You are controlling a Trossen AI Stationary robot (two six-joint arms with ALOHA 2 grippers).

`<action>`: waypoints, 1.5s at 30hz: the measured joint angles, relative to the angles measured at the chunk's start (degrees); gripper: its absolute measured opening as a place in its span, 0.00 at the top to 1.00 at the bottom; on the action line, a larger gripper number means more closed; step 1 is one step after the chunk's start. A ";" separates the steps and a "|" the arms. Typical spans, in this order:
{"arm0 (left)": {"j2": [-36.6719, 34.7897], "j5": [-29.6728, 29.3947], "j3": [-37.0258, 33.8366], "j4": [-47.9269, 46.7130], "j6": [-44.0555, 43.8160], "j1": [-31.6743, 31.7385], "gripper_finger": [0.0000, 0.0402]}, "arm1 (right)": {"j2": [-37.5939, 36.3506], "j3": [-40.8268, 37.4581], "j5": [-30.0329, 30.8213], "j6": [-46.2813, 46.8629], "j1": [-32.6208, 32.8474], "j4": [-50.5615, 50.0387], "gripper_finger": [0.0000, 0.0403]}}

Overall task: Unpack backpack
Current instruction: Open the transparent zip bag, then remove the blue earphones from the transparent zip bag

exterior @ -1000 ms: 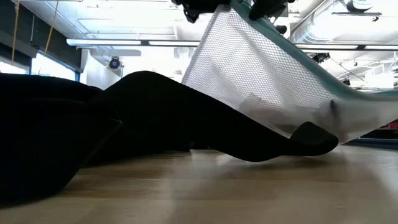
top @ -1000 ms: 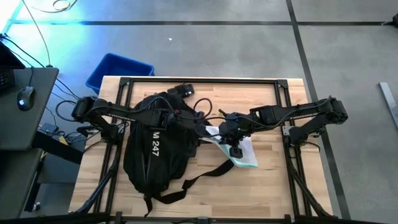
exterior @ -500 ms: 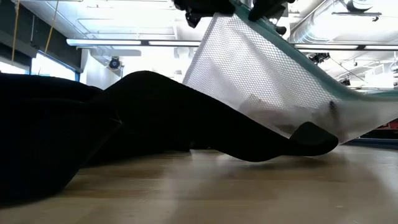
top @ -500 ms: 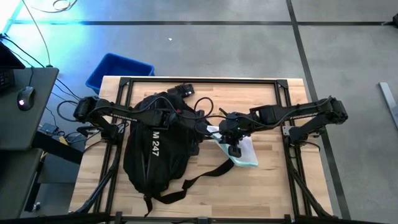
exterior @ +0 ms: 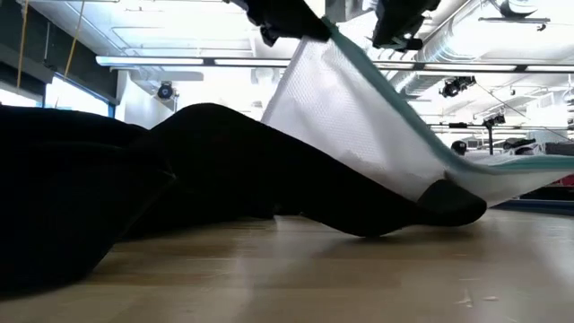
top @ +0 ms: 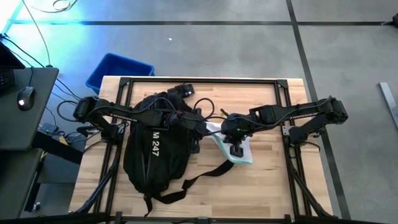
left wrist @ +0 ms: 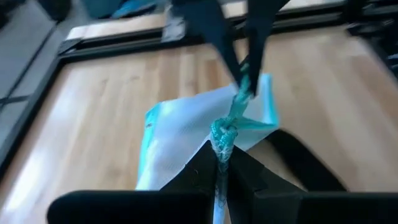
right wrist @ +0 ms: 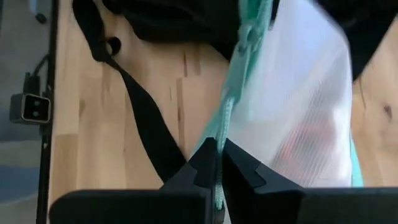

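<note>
From above, the backpack [top: 157, 148] is seen lying left of centre on the wooden table [top: 273, 180], its straps trailing toward the near edge, with a blue bin [top: 118, 70] on the floor beyond the far left corner. A white mesh pouch [top: 237, 149] with teal edging is spread just right of the backpack. The left gripper [top: 198, 127] is stretched across the backpack, and the right gripper [top: 236, 148] is bent in over the pouch. In the low view, the pouch [exterior: 359, 117] is held slanting above the table, its lower end hidden behind a black strap [exterior: 377, 211]. In the left wrist view, the fingers [left wrist: 205, 171] are closed on the teal drawstring [left wrist: 225, 134]. In the right wrist view, the fingers [right wrist: 208, 165] are pinched on the teal cord [right wrist: 227, 118]; the pouch's contents cannot be made out.
</note>
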 joint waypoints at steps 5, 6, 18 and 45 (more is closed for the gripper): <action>-2.97 -5.38 0.00 -5.24 0.00 0.04 1.00 | -0.46 -4.80 -0.32 4.11 3.40 -3.85 1.00; -3.56 -5.83 0.00 -6.44 0.00 0.00 1.00 | -0.82 -6.44 -0.30 4.84 4.26 -3.75 1.00; -8.50 -3.95 0.00 -17.26 -1.98 -0.92 1.00 | -5.31 -26.97 0.65 21.27 11.36 -0.94 1.00; -8.87 19.15 -12.66 -20.18 -8.57 -1.86 0.69 | -20.94 -40.95 3.50 22.91 14.60 16.91 0.83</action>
